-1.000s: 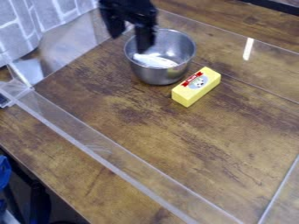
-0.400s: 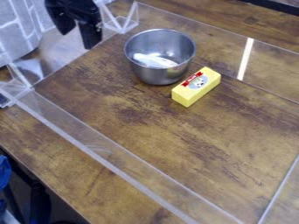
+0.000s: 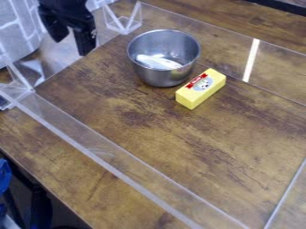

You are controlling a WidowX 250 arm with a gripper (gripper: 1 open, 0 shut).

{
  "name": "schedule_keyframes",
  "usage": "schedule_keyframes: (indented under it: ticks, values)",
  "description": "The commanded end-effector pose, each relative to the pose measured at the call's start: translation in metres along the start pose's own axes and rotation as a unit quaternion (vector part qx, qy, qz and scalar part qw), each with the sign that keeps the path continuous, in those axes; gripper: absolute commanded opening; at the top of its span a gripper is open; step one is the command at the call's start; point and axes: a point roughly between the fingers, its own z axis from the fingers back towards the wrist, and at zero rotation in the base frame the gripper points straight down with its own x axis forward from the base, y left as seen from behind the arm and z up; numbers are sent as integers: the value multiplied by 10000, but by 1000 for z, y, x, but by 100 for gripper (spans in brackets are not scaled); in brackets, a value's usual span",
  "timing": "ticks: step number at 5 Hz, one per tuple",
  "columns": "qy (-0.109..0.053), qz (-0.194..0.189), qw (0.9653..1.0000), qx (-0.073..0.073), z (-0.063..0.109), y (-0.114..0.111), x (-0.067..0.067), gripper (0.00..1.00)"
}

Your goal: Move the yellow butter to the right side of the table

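Whether the jaws are spread is unclear; metal bowl holds something pale, beside yellow butter.

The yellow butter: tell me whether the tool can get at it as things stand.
Probably yes. The yellow butter lies flat on the table with nothing on top; the metal bowl sits close beside it. The tool hangs at the far left corner, well apart.

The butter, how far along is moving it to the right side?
Nothing looks done yet: the butter lies untouched beside the bowl, about mid-table. Nothing is in hand; the claw hangs at the far left corner, away from it, jaw state unclear. Left to do: reach, grasp, carry right, release.
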Motion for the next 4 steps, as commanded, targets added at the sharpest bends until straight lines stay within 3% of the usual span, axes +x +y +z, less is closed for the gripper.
schedule_keyframes:
  ticks: [1,2,4]
  values:
    - [-371,-197,9991,46,21,-12,25,100]
    - [-259,-62,9996,108,3,7,24,100]
    - [-217,222,9993,183,-6,38,22,100]
